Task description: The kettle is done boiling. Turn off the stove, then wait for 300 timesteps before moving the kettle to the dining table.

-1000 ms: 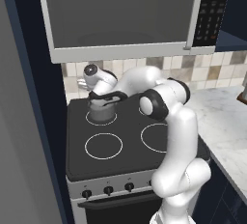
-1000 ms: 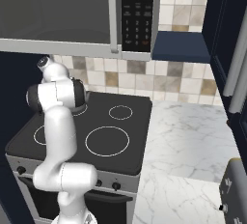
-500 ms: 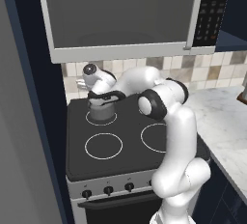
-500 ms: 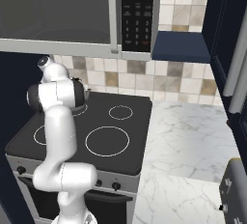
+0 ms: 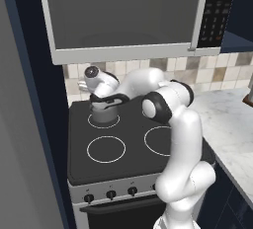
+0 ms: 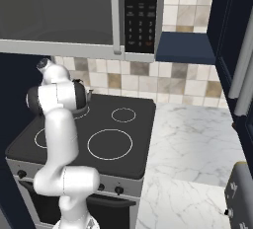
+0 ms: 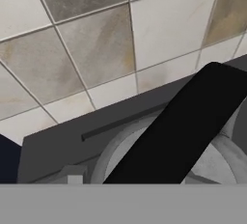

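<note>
The kettle (image 5: 104, 112) — squat, grey, with a black arched handle (image 7: 178, 126) — sits on the stove's (image 5: 79, 154) rear-left burner ring. The gripper (image 5: 105, 103) is down at that handle; how far its jaws are apart cannot be told.

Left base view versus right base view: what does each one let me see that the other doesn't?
From the left, the kettle sits plainly on the stove's back-left burner, with the hand over its handle. From the right, the arm covers most of the kettle, but a toaster on the marble counter appears. Both share the cooktop rings, front knobs, tiled wall and microwave.
</note>
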